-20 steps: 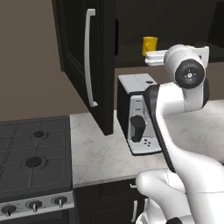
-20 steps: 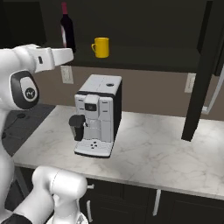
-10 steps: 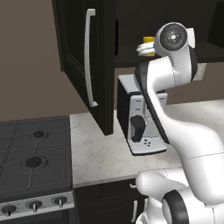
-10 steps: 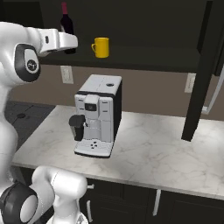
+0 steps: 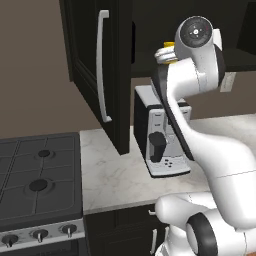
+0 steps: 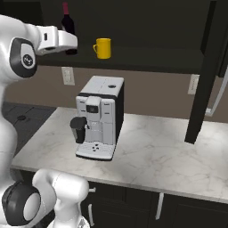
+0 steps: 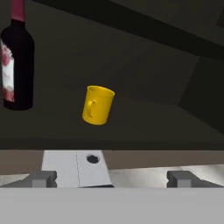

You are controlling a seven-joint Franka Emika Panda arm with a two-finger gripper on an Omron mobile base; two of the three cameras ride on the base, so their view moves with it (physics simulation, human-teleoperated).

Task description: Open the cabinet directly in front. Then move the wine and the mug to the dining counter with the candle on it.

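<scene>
The cabinet [image 5: 92, 60] in front stands open, its left door swung out toward me with a long pale handle [image 5: 103, 65]. On its dark shelf [image 6: 151, 60] stand the wine [image 6: 67, 20], a dark bottle with a red top, and to its right the yellow mug [image 6: 103, 48]. My gripper [image 6: 73, 42] is open at shelf height, still short of the shelf and to the right of the bottle. In the hand view the open gripper [image 7: 113, 178] points at the shelf, with the wine [image 7: 17, 57] upper left and the mug [image 7: 98, 105] near centre. The dining counter and the candle are out of view.
A coffee machine [image 6: 98, 118] stands on the marble counter [image 6: 169, 156] right under the shelf. The cabinet's right door [image 6: 202, 75] hangs open over the counter. A gas stove [image 5: 35, 175] adjoins the counter on the left.
The arm has lifted the hand from below shelf level up to shelf height, still short of the shelf and to the right of the wine. The jaws stayed wide open. Bottle and mug have not moved.
</scene>
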